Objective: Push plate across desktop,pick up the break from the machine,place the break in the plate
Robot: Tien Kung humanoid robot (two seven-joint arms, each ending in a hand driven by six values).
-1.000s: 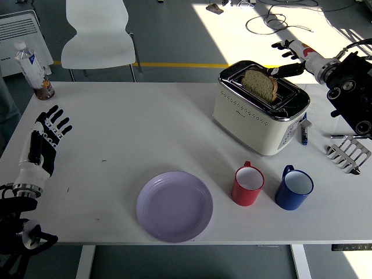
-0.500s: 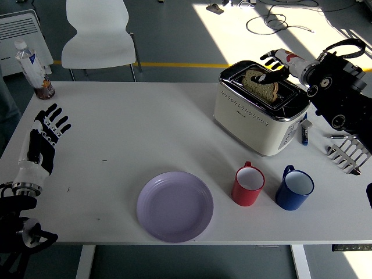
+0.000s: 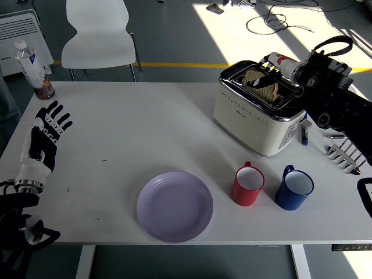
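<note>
Head view hides much of my right hand (image 3: 268, 74): its dark fingers reach over the toaster (image 3: 259, 107), curled around the bread (image 3: 260, 85), though I cannot tell how firmly they pinch it. That brown slice stands on edge in the slot, its long axis running along the glossy cream toaster, lower half hidden inside. My left hand (image 3: 44, 138) hovers above the table near its left edge, fingers spread and empty. A smooth round lilac plate (image 3: 174, 206) sits near the front edge, beside a red mug (image 3: 249, 184) and blue mug (image 3: 294, 188).
</note>
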